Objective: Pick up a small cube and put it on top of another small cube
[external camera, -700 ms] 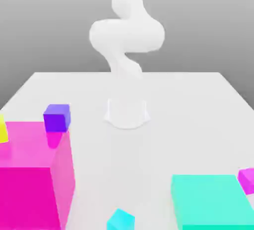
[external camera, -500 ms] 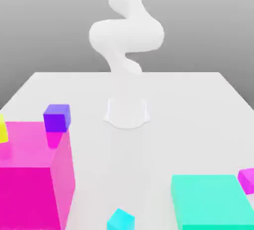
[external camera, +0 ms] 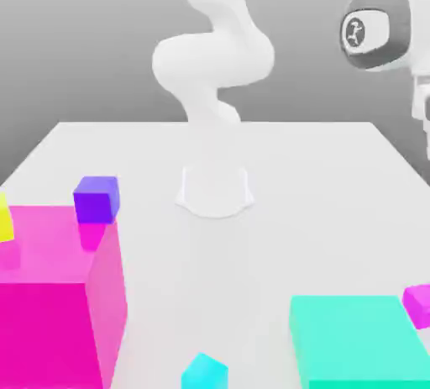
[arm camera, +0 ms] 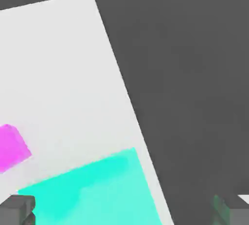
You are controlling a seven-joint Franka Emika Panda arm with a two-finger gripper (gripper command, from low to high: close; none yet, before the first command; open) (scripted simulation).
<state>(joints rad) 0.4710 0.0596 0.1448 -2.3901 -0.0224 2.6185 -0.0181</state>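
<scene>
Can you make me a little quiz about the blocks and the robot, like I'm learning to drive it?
1. True or false: the blue-purple cube sits on the big pink block.
2. Which is closer to the green block in the exterior view: A) the magenta cube or B) the yellow cube?
3. Fill in the blank: the gripper's fingers are ____ (open or shut).

Key: 1 true; 2 A; 3 open.
</scene>
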